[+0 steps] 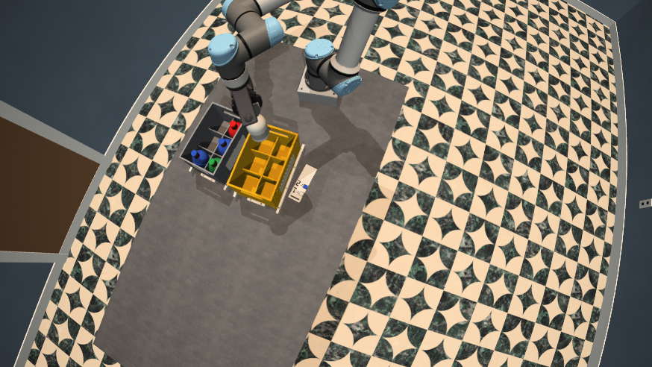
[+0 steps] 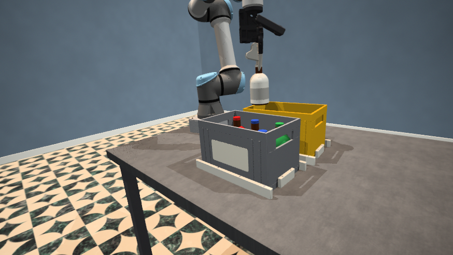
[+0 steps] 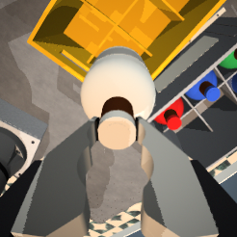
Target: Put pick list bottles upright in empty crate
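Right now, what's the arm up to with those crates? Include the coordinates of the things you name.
The gripper [image 1: 254,119] [image 2: 258,68] [image 3: 117,118] holds a white bottle [image 1: 258,129] [image 2: 259,88] [image 3: 117,89] upright by its neck, above the near edge of the yellow crate [image 1: 251,197] [image 2: 312,129] [image 3: 56,60]. That crate has no bottles in view. Red, blue and green bottles stand in the gray crate [image 1: 192,166] [image 2: 229,155] beside it.

Arm [image 1: 356,38] [image 2: 225,44], upper frame: grey tubes, dark-grey joints, light-blue caps, black rings. Gripper [image 1: 246,104] [image 2: 258,67] [image 3: 117,118]: black body, grey, tapered fingers.
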